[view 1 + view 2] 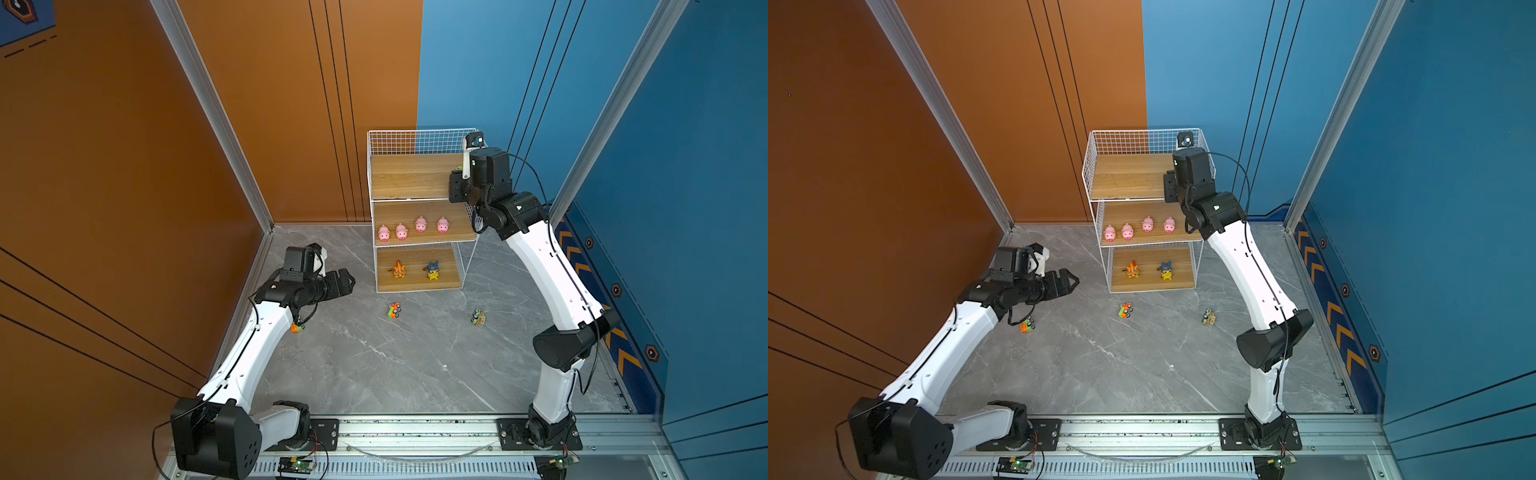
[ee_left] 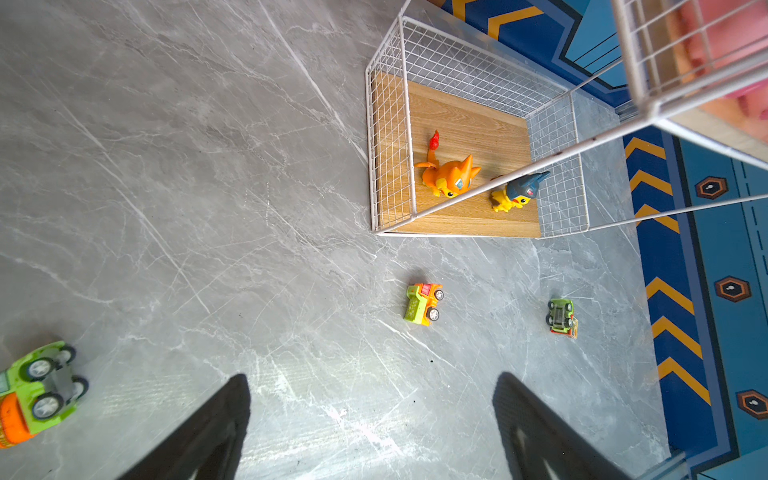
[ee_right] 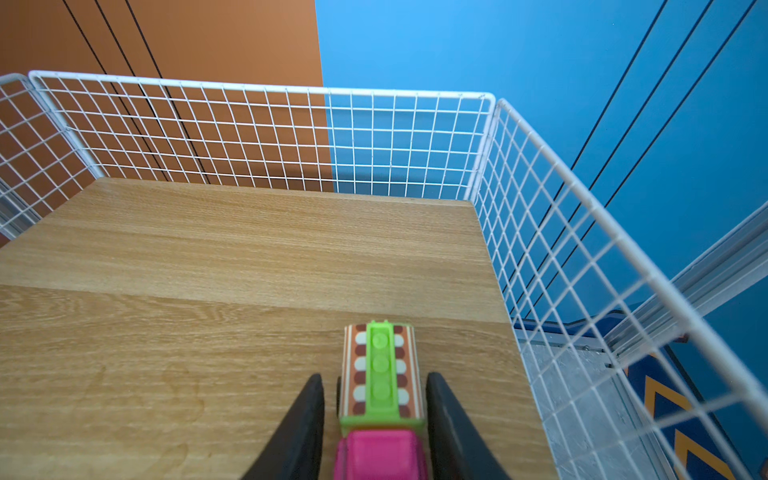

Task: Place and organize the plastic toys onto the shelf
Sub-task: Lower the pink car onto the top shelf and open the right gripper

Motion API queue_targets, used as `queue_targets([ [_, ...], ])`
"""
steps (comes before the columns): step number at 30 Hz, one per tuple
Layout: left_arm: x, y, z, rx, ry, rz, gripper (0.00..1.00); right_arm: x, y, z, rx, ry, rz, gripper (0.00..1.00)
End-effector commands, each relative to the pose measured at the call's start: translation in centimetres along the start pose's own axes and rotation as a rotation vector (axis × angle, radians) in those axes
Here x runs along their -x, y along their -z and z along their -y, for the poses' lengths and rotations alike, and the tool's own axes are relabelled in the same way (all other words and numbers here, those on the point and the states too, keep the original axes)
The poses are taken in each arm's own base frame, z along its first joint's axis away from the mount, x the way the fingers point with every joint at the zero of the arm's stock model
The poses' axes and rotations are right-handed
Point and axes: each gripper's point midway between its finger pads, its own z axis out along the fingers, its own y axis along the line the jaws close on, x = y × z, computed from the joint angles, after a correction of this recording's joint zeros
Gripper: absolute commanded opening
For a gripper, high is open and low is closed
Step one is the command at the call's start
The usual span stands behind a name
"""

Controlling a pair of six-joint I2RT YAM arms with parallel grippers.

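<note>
The shelf [image 1: 419, 132] [image 1: 1142, 132] is a white wire rack with three wooden boards. Several pink pigs [image 1: 401, 231] [image 1: 1127, 231] line its middle board. On the top board [image 3: 249, 257] stands a pink car with a green back [image 3: 380, 415]. My right gripper [image 3: 375, 376] is open around it, with a small gap on each side. Three cars lie on the floor: an orange-green one [image 1: 394, 310] [image 2: 424, 303], a green one [image 1: 478, 317] [image 2: 561, 316] and a green-orange one [image 1: 296, 328] [image 2: 37, 390] under my left arm. My left gripper [image 1: 349, 279] [image 2: 374, 376] hangs open and empty.
An orange flame-topped cat figure [image 1: 399, 269] [image 2: 451, 176] and a blue-and-yellow figure [image 1: 433, 270] [image 2: 515, 193] stand on the bottom board. Wire mesh walls [image 3: 540, 208] close the top board's back and sides. Orange and blue walls enclose the grey marble floor [image 1: 374, 365].
</note>
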Motion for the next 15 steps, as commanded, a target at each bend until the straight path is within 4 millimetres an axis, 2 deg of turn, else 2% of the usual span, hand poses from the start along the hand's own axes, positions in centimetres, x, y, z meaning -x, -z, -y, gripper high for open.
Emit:
queue_targets([
  [1, -0.5, -0.4, -0.2, 0.007, -0.015, -0.013, 0.92, 0.4, -0.1, 0.4, -0.006, -0.004, 0.004, 0.46],
  [9, -0.5, -0.5, -0.3, 0.01, -0.017, -0.014, 0.93, 3.0, 1.9, -0.3, 0.031, -0.004, 0.077, 0.62],
  [15, -0.5, -0.5, -0.3, 0.013, -0.017, -0.011, 0.93, 4.7, 4.2, -2.0, 0.08, 0.019, 0.137, 0.69],
])
